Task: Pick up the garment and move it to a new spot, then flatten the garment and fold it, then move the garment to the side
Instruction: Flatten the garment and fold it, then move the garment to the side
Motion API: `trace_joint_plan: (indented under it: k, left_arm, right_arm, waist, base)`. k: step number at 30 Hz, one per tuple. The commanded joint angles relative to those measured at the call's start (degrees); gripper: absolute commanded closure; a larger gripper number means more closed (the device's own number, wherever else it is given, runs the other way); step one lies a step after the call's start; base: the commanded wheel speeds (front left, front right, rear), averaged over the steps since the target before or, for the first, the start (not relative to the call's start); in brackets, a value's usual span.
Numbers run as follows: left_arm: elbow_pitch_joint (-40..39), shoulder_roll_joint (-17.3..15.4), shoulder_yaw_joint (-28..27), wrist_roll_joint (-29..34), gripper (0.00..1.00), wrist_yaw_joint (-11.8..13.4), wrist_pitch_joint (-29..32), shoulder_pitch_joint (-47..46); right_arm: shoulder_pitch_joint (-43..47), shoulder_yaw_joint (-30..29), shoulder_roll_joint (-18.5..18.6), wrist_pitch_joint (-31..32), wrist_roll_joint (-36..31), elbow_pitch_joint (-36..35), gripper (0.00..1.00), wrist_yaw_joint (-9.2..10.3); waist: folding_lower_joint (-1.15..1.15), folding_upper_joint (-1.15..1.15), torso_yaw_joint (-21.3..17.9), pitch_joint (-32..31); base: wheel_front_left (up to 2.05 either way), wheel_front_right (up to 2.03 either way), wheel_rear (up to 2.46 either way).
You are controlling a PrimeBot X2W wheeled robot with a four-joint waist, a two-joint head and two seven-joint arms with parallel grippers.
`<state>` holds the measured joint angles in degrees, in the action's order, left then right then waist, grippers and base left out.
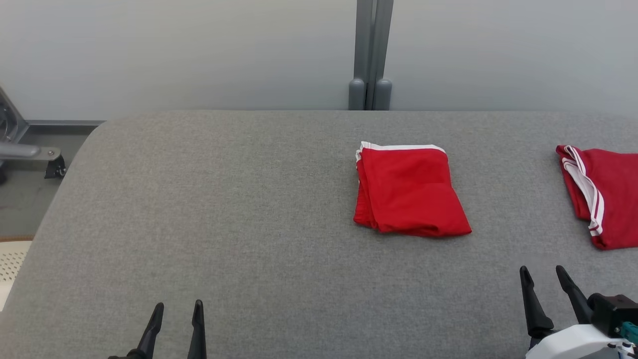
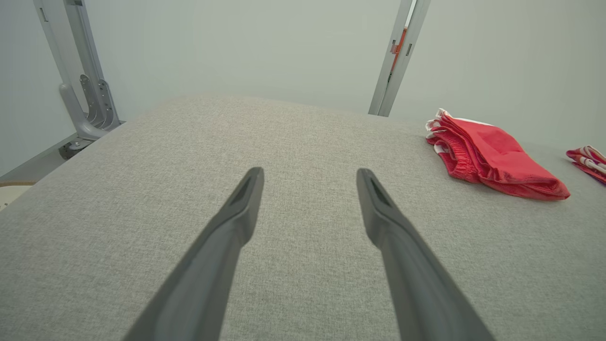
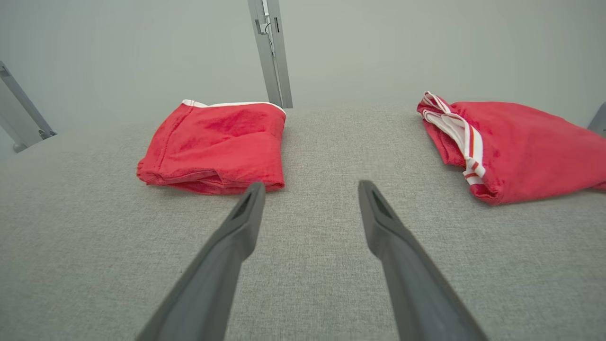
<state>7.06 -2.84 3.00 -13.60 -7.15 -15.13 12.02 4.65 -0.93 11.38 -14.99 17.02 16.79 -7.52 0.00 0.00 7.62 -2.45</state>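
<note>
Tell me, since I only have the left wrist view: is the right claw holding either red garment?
Observer: No. The right claw is open and empty, above the table near its front right, short of both garments.
Reviewer: The garment at my right edge is cut off. Is it folded?
Observer: Loosely. The right garment lies in a bunched fold with white-striped trim at its left end. It lies apart from the folded garment, with bare table between them.
</note>
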Motion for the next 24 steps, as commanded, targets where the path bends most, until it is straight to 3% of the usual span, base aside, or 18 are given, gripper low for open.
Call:
trace_joint_plan:
  k: [1, 6, 9, 13, 17, 20, 24]
  left_arm:
    - [-0.2, -0.1, 0.0, -0.2, 0.0, -0.3, 0.0, 0.7]
    - [-0.1, -0.1, 0.1, -0.1, 0.0, -0.4, 0.0, -0.2]
    - [-0.2, -0.1, 1.0, -0.2, 0.0, -0.4, 0.0, -1.1]
    - [-0.5, -0.1, 2.6, -0.3, 0.0, -0.4, 0.0, -3.7]
    - [-0.1, -0.1, 4.9, -0.9, 0.0, -0.4, 0.0, -6.7]
    - [0.3, -0.1, 6.2, -1.5, 0.0, -0.4, 0.0, -8.6]
    - [0.8, -0.1, 7.7, -2.2, 0.0, -0.4, 0.0, -10.2]
  right_arm:
    - [-0.1, 0.2, 0.0, -0.2, -0.1, 0.4, 0.0, 0.07]
    - [-3.0, 2.1, -0.8, -0.2, 3.5, 4.1, 0.0, 0.07]
    - [-8.0, 2.3, -0.4, 3.8, 7.9, 6.1, 0.0, 0.08]
    - [-17.5, 1.4, -0.3, 17.8, 14.2, 7.3, 0.0, 0.04]
    - [-27.3, -1.2, 0.6, 33.4, 16.0, 9.2, 0.0, 0.04]
    - [-33.2, -2.8, 1.2, 41.0, 12.0, 11.7, 0.0, 0.04]
    - [-39.4, -5.7, -0.1, 45.9, 7.7, 15.9, 0.0, 0.04]
  waist:
    - [0.0, 0.0, -0.2, 0.2]
    - [0.0, 0.0, -0.6, 1.4]
    - [0.0, 0.0, -1.0, 3.2]
    - [0.0, 0.0, -0.7, 7.6]
    - [0.0, 0.0, 1.1, 11.4]
    - [0.0, 0.0, 3.1, 13.6]
    - [0.0, 0.0, 5.3, 16.0]
  base:
    - [0.0, 0.0, 0.0]
    - [0.0, 0.0, 0.0]
    - [0.0, 0.0, 0.0]
    - [0.0, 0.0, 0.0]
    - [0.0, 0.0, 0.0]
    - [0.0, 0.0, 0.0]
    - [0.0, 0.0, 0.0]
